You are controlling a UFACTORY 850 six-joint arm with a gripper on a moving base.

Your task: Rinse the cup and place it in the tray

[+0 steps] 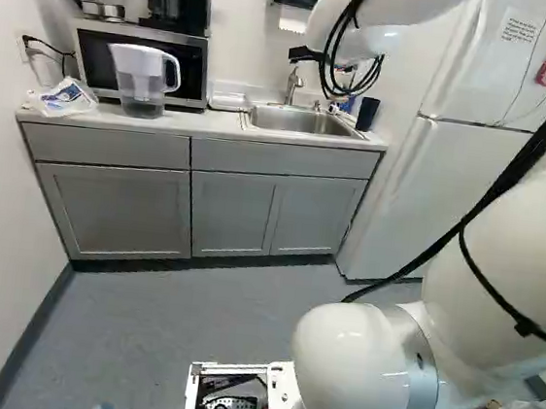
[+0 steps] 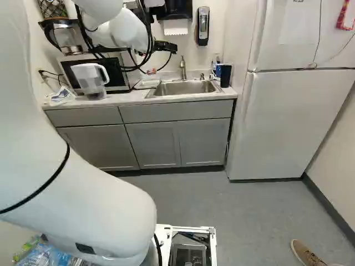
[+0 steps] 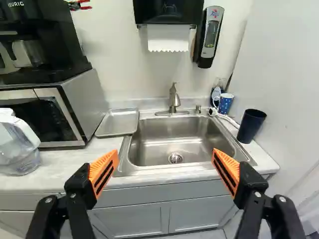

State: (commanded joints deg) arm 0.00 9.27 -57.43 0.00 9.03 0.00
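My gripper (image 2: 166, 46) is up in front of the wall beyond the arm's cables in the right base view. In the wrist view the gripper (image 3: 166, 170) stands open, its orange-padded fingers wide apart with nothing between them. A dark blue cup (image 3: 251, 125) stands on the counter at the sink's right side, ahead of the gripper and beyond its right finger. Behind it is a smaller blue patterned cup (image 3: 225, 103). The shallow metal tray (image 3: 118, 122) lies at the sink's left side with nothing on it. The sink (image 3: 174, 142) is ahead, under its faucet (image 3: 174, 99).
Left of the tray are a microwave (image 1: 190, 64) with coffee makers on top and a water pitcher (image 1: 143, 78). A soap dispenser (image 2: 203, 26) and paper towel holder (image 3: 168, 12) hang above the sink. The fridge (image 2: 277, 122) borders the counter's right end. A person's shoe (image 2: 307, 254) is nearby.
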